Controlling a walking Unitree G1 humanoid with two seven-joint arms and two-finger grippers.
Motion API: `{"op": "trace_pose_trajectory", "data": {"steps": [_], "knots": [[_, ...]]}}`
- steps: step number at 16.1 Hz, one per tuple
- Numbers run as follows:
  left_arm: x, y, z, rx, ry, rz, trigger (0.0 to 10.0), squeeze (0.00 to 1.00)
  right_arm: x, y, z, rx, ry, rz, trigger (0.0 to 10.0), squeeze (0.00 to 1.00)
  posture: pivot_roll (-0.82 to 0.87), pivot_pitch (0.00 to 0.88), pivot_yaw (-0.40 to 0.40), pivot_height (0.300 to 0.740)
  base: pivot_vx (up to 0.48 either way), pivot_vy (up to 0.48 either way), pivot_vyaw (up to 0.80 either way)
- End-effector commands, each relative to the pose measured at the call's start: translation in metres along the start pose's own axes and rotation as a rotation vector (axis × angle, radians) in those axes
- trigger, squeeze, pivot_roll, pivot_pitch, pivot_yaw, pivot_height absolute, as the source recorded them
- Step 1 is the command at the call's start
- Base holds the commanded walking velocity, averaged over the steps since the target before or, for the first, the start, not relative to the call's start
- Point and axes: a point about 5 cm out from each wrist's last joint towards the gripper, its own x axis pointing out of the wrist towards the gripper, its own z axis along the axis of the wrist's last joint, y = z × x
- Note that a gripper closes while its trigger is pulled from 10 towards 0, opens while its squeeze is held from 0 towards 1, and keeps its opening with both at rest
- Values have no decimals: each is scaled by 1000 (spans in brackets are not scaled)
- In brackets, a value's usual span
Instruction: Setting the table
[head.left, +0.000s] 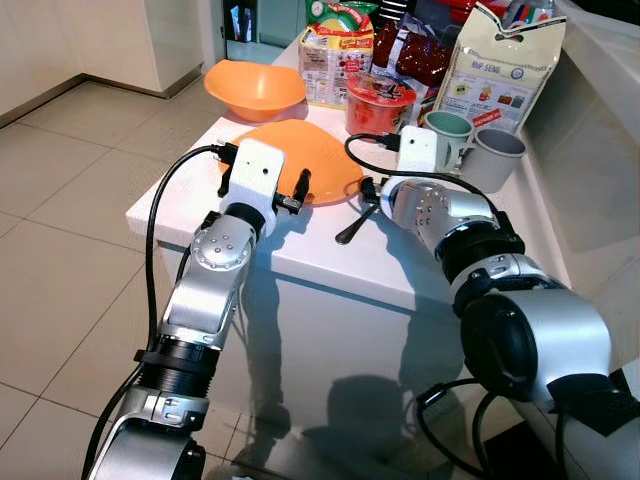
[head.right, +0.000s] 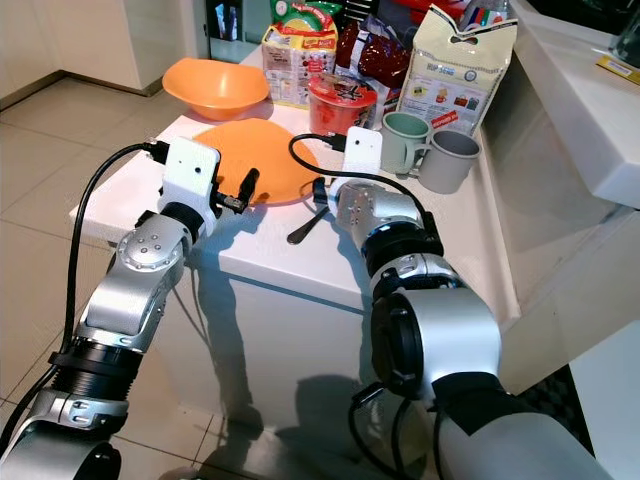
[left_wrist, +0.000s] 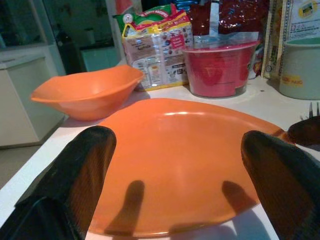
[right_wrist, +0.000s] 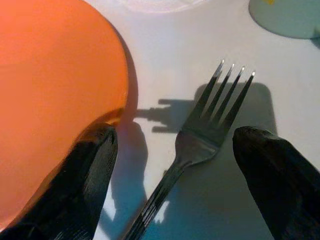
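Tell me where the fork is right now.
The fork lies on the white table, just right of the orange plate, between the open fingers of the right hand.

Silver arms (head.left: 215, 275), black cables (head.left: 155, 215), seemingly white wrist cameras (head.left: 258, 172)

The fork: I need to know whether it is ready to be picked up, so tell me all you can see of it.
The fork is shiny metal with four tines and a slim handle. It lies flat on the white table just beside the orange plate, apart from its rim. The right end effector hovers over it, fingers open on either side of its neck, not gripping it.
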Motion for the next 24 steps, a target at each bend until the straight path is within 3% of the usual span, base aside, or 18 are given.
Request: {"op": "trace_pose_trajectory", "data": {"steps": [1, 7, 11, 12, 18, 21, 24], "knots": [[1, -4, 6, 2, -14, -17, 10000, 0, 1, -8, -1, -16, -11, -27, 9451, 0, 165, 0, -103, 740, 0, 0, 0], [1, -2, 6, 6, -12, -15, 10000, 0, 2, -29, 5, -65, -78, -104, 9882, 0, 174, 0, -103, 740, 0, 0, 0], [0, 0, 6, 8, -10, -8, 10000, 0, 3, -55, 7, -85, -119, -193, 10000, 0, 181, 0, -105, 740, 0, 0, 0], [0, 0, 6, 8, -9, -7, 10000, 0, 3, -61, 6, -87, -120, -207, 9608, 0, 182, 0, -104, 740, 0, 0, 0], [1, -1, 6, 3, -9, -9, 10000, 0, 0, -46, 13, 42, -64, -149, 10000, 0, 170, 0, -106, 740, 0, 0, 0], [2, -2, 6, 1, -11, -11, 10000, 0, 4, -46, -2, 23, -18, -146, 10000, 0, 166, 0, -108, 740, 0, 0, 0], [2, -3, 6, 1, -13, -12, 10000, 0, 6, -46, -18, -6, 38, -145, 8980, 0, 169, 0, -110, 740, 0, 0, 0]]}}
